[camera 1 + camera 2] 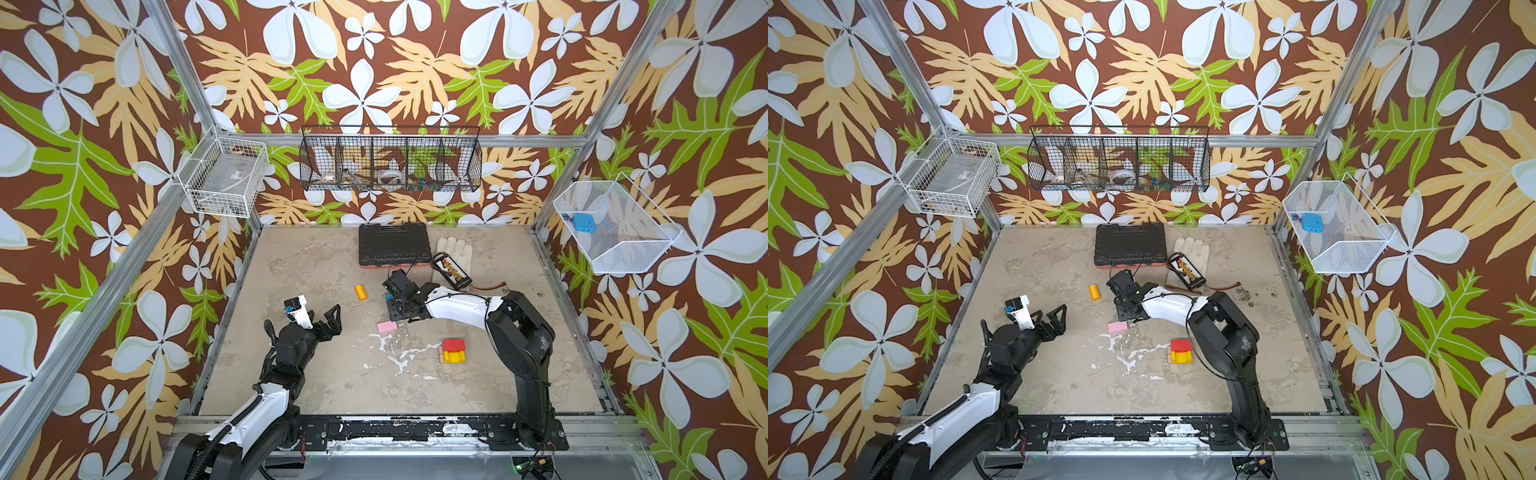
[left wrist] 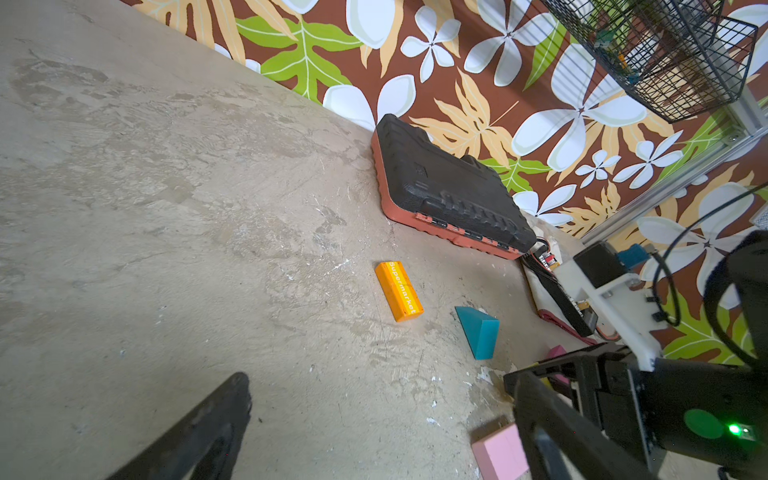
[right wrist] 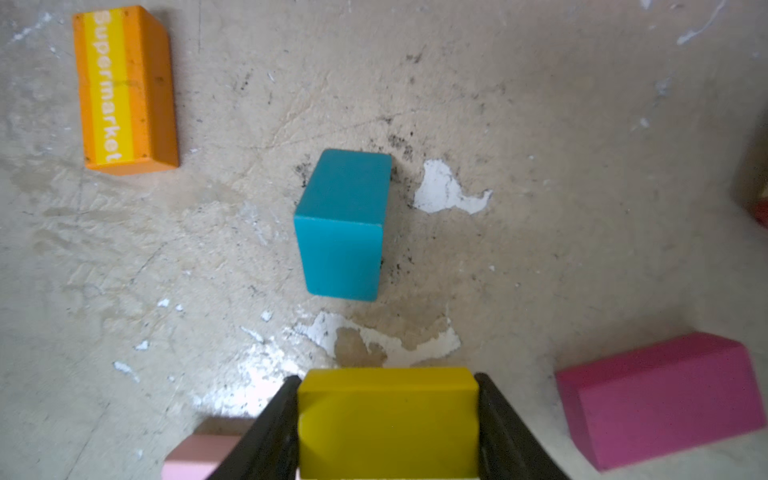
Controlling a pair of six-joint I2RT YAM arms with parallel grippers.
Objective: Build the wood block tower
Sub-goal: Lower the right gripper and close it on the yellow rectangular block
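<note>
In both top views the wood block tower [image 1: 454, 351] [image 1: 1180, 351] is a low stack at the front right of the tabletop [image 1: 316, 382], near the right arm's base. It has a red piece on a yellow one and a tan plank at its left side. The orange block [image 1: 360, 292] lies well apart toward the back, its long axis pointing roughly at the back wall. The pale pink block [image 1: 390, 327] lies crosswise. The right hand [image 1: 394, 309] points down between them. The left hand [image 1: 320, 322] hovers wide open and empty.

In the left wrist view the left hand [image 2: 378, 378] gapes over bare tabletop. The orange block lies printed face up (it reads "Supermarket"), with the teal block [image 2: 478, 332] near it and the black tool case [image 2: 449, 187] behind.

In the right wrist view the right hand [image 3: 386, 378] is closing on the yellow block [image 3: 388, 419], with a finger at each side. The block's long axis runs from finger to finger. The teal block's long axis runs straight out from the hand, and the magenta block [image 3: 665, 399] lies off to one side.
</note>
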